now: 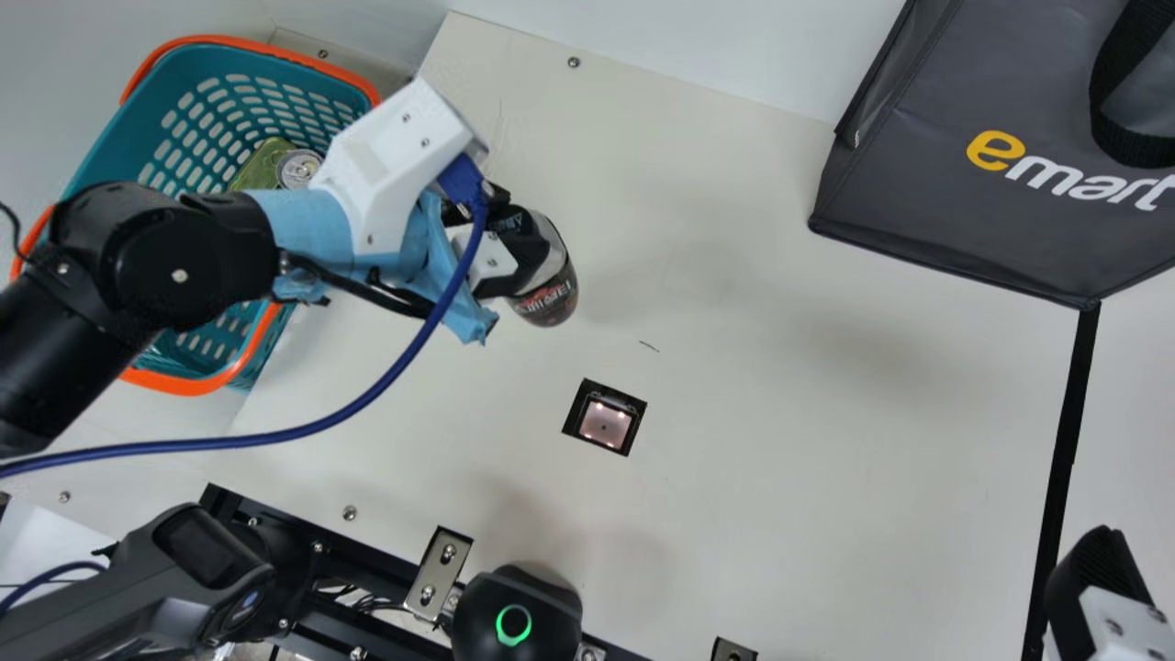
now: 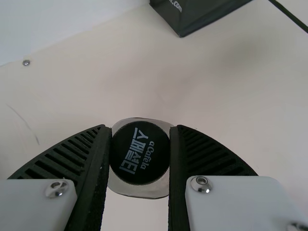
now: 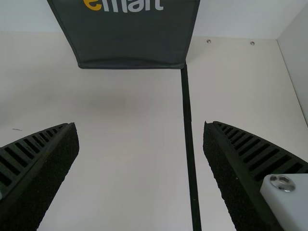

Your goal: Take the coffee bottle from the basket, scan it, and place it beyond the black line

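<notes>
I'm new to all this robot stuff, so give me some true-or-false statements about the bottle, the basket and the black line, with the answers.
1. The left fingers are gripping the coffee bottle. True.
2. The bottle is already beyond the black line. False: it is on the basket side of the line.
3. The right fingers are apart, holding nothing. True.
4. The basket is right beside the grey bag. False: in the main view, the basket is at the left and the bag at the upper right.
5. The black line runs from the bag's corner. True.
</notes>
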Available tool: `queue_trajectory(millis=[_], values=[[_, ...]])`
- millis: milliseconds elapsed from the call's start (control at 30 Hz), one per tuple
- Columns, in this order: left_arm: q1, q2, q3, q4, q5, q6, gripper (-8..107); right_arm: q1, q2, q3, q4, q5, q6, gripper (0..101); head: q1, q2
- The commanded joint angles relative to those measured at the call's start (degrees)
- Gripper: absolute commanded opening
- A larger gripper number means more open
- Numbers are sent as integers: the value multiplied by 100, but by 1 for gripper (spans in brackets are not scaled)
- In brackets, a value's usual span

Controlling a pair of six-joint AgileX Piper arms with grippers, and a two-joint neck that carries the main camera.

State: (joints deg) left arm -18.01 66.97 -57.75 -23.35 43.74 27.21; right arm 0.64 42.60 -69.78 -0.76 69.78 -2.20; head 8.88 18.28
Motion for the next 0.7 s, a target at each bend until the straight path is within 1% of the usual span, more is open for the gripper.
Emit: queue_trajectory(millis=[0, 333, 667], values=[[-70, -6, 80, 3, -52, -6, 10, 0, 0, 0, 0, 0, 0, 91, -96, 14], [-365, 4, 438, 83, -351, -60, 10, 0, 0, 0, 0, 0, 0, 91, -96, 14], [-635, 76, 608, 251, -606, -199, 10, 0, 0, 0, 0, 0, 0, 91, -96, 14]])
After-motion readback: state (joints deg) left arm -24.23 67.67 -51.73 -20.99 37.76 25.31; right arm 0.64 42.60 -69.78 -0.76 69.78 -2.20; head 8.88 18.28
